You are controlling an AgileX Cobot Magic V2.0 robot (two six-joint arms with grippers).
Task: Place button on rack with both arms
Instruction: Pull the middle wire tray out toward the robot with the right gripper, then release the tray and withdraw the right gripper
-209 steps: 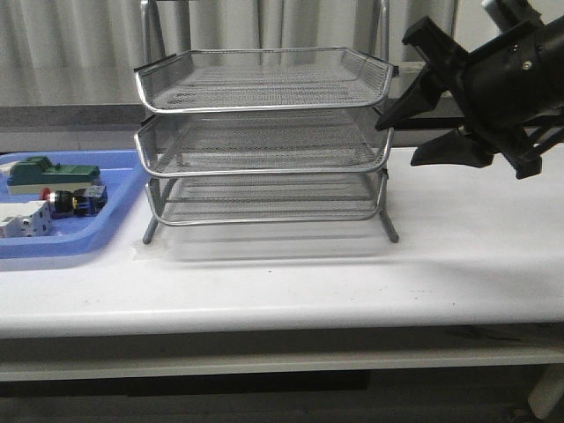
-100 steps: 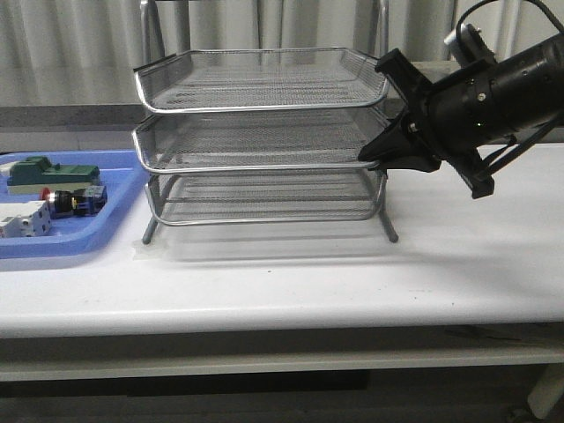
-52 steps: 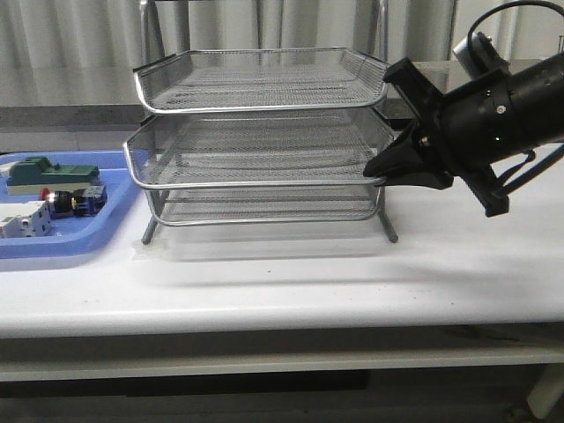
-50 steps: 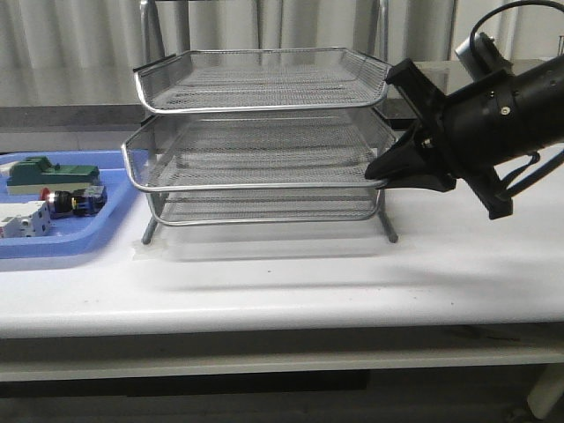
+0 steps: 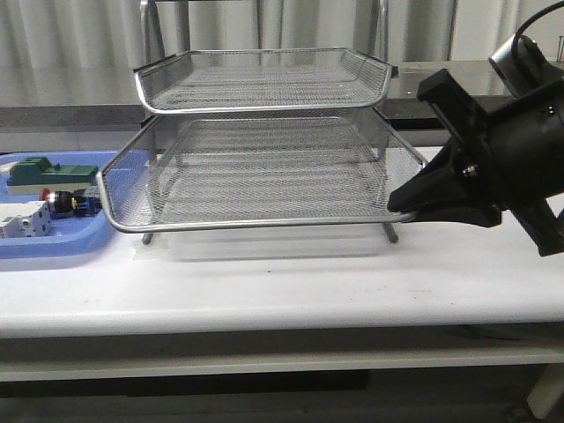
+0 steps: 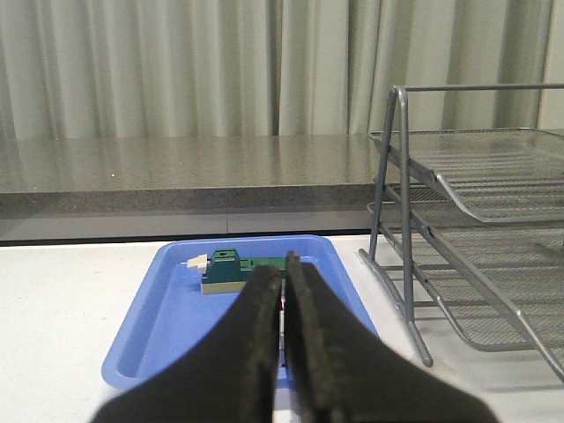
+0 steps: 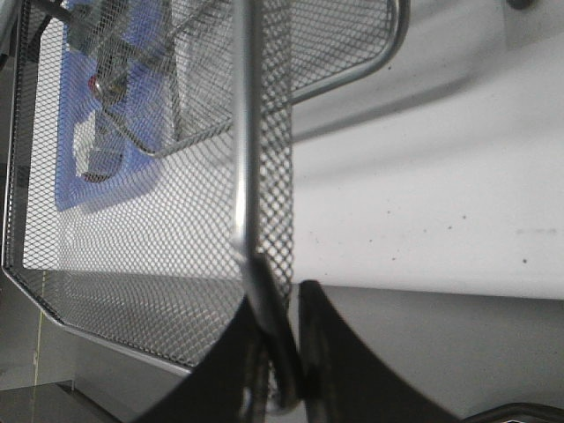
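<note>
The rack [image 5: 264, 79] stands mid-table, with its middle tier [image 5: 256, 181] slid out toward the front. My right gripper [image 5: 401, 204] is shut on that tier's front right rim; in the right wrist view the fingertips [image 7: 282, 300] pinch the rim wire [image 7: 245, 132]. The button [image 5: 66, 202] lies in the blue tray [image 5: 53, 242] at the left. My left gripper [image 6: 283, 278] is shut and empty, held level in front of the blue tray [image 6: 159, 326]. Its fingers hide nearly all of the button there. It is outside the front view.
A green block [image 5: 48, 172] [image 6: 233, 271] and a white block [image 5: 22, 220] share the blue tray. The rack's frame and tiers [image 6: 476, 176] rise just beside the tray. The pulled-out tier is to the right of the tray.
My right gripper closed on the middle tier's rim and drew it forward and down. The tier slid well out from under the top tier. The tray's contents stayed put.
</note>
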